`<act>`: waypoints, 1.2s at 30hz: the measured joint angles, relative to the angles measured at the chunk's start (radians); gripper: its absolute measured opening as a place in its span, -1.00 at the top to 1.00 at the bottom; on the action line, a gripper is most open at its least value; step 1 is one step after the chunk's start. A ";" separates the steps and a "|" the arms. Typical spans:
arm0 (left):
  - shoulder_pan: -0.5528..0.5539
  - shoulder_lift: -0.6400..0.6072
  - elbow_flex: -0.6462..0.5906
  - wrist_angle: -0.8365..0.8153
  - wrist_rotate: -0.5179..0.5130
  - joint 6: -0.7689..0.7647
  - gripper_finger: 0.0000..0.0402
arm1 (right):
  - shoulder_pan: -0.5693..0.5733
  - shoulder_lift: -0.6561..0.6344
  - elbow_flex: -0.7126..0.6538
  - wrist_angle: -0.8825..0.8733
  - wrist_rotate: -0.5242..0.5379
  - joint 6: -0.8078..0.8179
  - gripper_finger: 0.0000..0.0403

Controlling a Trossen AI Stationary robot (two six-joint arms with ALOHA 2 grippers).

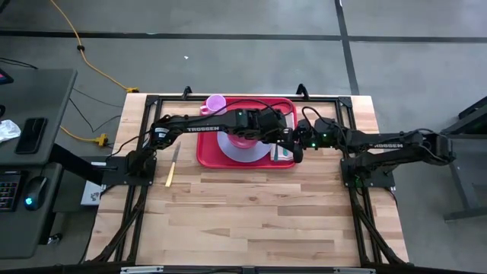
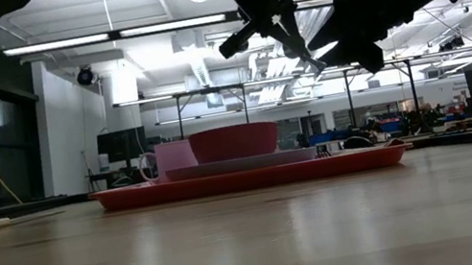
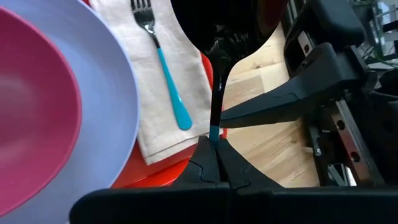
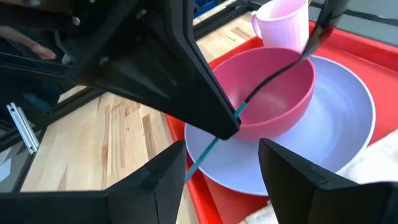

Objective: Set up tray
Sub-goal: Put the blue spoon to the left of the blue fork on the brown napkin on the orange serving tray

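The red tray [image 1: 205, 152] is set on the wooden tabletop [image 1: 251, 213], at its far side. A lavender plate [image 4: 348, 118] is seen on the tray, and a pink bowl [image 4: 273, 87] is placed on the plate. A pink cup [image 1: 216, 103] is stood at the tray's far rim. A napkin [image 3: 180, 74] with a teal fork [image 3: 165, 62] is laid beside the plate. The left gripper [image 3: 214, 146] is clenched on a thin teal-handled utensil [image 3: 214, 132] above the tray's edge. The right gripper [image 4: 221, 168] is held released, close beside it.
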 joint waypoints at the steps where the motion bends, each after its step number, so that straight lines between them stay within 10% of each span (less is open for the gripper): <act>1: 0.000 0.000 0.000 0.003 0.000 0.000 0.97 | 0.000 0.000 0.000 0.004 0.000 -0.001 0.10; 36: 0.023 0.001 -0.001 -0.029 -0.002 0.058 0.97 | -0.119 -0.011 -0.001 -0.066 -0.138 0.067 0.08</act>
